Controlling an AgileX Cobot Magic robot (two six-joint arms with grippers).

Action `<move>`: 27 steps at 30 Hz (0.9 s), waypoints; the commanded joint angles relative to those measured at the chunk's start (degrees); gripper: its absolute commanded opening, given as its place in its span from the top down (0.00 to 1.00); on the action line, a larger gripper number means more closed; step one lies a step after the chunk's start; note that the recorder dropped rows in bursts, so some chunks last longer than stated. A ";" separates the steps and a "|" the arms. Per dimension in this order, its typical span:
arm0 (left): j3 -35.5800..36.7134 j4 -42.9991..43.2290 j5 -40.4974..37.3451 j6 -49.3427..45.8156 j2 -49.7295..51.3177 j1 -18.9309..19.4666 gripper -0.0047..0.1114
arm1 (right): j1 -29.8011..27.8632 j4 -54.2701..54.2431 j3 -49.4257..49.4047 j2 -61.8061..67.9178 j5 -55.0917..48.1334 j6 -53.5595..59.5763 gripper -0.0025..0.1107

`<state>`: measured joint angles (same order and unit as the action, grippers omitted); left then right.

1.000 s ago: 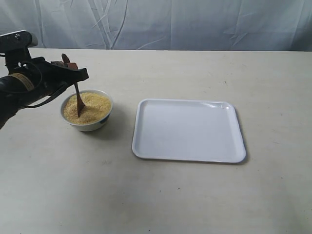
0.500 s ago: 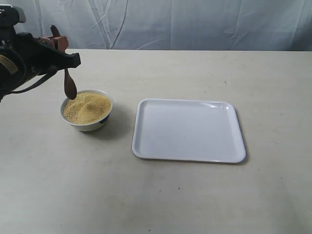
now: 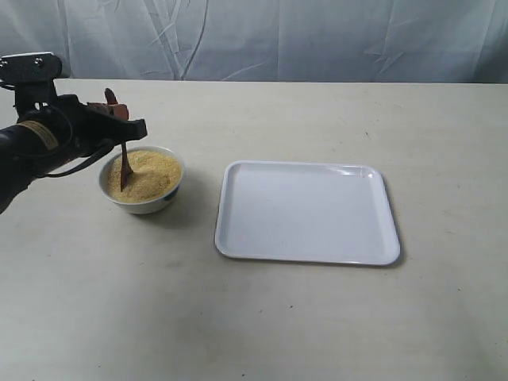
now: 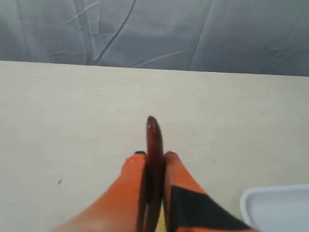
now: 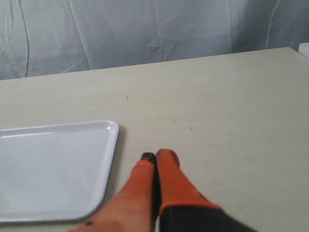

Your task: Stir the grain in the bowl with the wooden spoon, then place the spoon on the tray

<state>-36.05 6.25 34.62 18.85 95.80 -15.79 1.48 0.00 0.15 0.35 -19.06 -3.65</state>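
Observation:
The white bowl point(image 3: 143, 202) of yellow grain point(image 3: 151, 173) stands at the left of the table. My left gripper point(image 3: 119, 119) hangs over the bowl's left side, shut on the wooden spoon point(image 3: 125, 167). The spoon hangs upright with its head sunk in the grain. In the left wrist view the spoon's handle point(image 4: 154, 145) sticks up between the orange fingers point(image 4: 133, 166) of the left gripper point(image 4: 153, 157). The white tray point(image 3: 308, 212) lies bare right of the bowl. My right gripper point(image 5: 157, 155) is shut on nothing, beside the tray's edge point(image 5: 112, 145); it is outside the exterior view.
A grey cloth backdrop point(image 3: 278, 36) hangs along the table's far edge. The beige table point(image 3: 262, 325) stretches bare in front of bowl and tray. A corner of the tray point(image 4: 275, 208) shows in the left wrist view.
Half a second ago the spoon was lifted clear above the bowl's left rim. The left gripper has since come down and slightly right, pushing the spoon's head back into the grain.

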 commanded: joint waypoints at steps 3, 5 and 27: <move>-0.09 -0.28 0.45 1.52 -4.95 -0.37 0.96 | -0.15 0.00 -0.15 -0.35 0.63 -0.01 0.98; -0.09 -0.91 1.00 -0.96 -6.35 -0.26 0.96 | -0.15 0.00 -0.15 -0.35 0.63 -0.01 0.98; -0.09 -6.25 -0.19 5.01 -1.69 0.25 0.96 | -0.15 0.00 -0.15 -0.35 0.58 -0.01 0.98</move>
<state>-36.05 -1.46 34.38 21.34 95.10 -15.58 1.48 0.00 0.15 0.35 -19.06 -3.65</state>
